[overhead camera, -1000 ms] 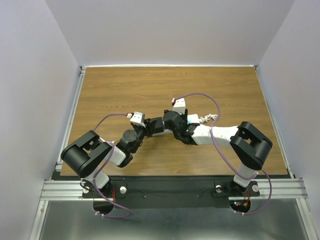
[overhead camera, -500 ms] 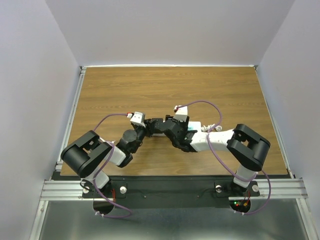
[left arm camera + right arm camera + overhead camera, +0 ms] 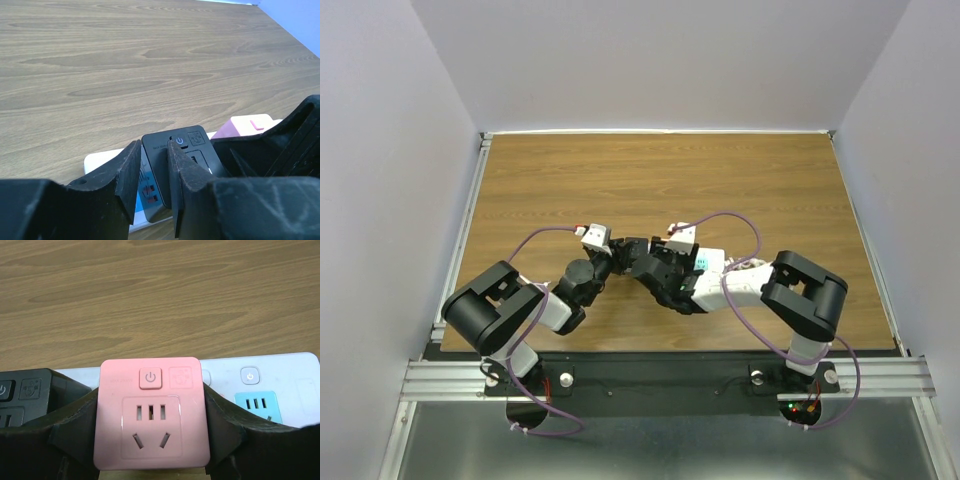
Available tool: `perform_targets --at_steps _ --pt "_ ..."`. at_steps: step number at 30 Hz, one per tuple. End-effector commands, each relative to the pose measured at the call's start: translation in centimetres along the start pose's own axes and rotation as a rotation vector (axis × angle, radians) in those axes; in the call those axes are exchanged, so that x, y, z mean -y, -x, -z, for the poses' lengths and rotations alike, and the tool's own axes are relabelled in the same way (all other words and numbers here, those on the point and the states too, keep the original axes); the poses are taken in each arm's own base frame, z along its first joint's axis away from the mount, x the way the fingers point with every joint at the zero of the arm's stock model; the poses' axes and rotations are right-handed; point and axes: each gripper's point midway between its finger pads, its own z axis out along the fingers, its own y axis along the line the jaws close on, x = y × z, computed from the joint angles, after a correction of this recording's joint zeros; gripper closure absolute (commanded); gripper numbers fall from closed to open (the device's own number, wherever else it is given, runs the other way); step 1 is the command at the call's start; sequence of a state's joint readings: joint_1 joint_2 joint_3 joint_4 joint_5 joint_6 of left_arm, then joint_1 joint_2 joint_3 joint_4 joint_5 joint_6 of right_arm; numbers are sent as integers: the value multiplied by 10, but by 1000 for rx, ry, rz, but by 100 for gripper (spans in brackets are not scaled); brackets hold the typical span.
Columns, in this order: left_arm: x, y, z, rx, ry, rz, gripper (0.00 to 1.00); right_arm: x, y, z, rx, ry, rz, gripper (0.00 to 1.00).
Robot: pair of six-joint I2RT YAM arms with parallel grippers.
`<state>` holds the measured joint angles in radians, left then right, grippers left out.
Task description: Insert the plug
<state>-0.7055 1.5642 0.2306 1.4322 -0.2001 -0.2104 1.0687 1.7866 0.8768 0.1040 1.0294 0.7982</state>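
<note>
Pink plug [image 3: 151,412] — square (by white strip [image 3: 290,370])

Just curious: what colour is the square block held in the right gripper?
The square plastic block is pink; right wrist view shows it best.

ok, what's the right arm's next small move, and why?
Probably push the pink adapter straight down into the white power strip. The right gripper clamps it on both sides, over the strip, between the black adapter and the blue socket. Whether its pins are in yet cannot be seen.
</note>
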Motion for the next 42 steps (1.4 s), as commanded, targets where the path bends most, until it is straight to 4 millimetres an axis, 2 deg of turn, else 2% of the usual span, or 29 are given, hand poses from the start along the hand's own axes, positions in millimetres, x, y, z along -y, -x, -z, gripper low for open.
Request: perform_targets --at_steps 1,5,12,15,19,23,26,27,32,36,37,40,42 --pt "-23 -33 8 -119 74 -62 63 81 -120 21 -319 -115 372 100" --pt "-22 -33 8 -120 71 -60 64 80 -133 21 -308 -141 391 100" --pt "-22 -32 9 -118 69 -59 64 96 -150 34 -328 -162 375 100" --pt "-22 -32 9 -118 67 -57 64 95 -156 38 -337 -157 374 100" --pt "-23 -32 7 -120 71 -56 64 88 -146 38 -314 -147 349 100" --pt "-24 -33 6 -128 75 -56 64 72 -118 41 -266 -109 296 100" --pt "-24 -35 6 -135 79 -57 64 59 -93 42 -215 -82 255 87" --pt "-25 -35 6 -138 80 -55 64 55 -87 43 -200 -76 247 75" --pt "-25 -35 5 -139 80 -53 64 39 -50 43 -112 -58 221 47" --pt "-26 -35 4 -140 84 -53 65 31 -29 45 -60 -54 194 37" --pt "-25 -36 4 -142 82 -53 65 28 -23 46 -51 -51 181 29" --pt "-26 -37 4 -148 84 -55 65 26 -10 49 -31 -41 161 15" --pt "-26 -37 4 -147 87 -55 65 25 -4 53 -28 -27 152 14"
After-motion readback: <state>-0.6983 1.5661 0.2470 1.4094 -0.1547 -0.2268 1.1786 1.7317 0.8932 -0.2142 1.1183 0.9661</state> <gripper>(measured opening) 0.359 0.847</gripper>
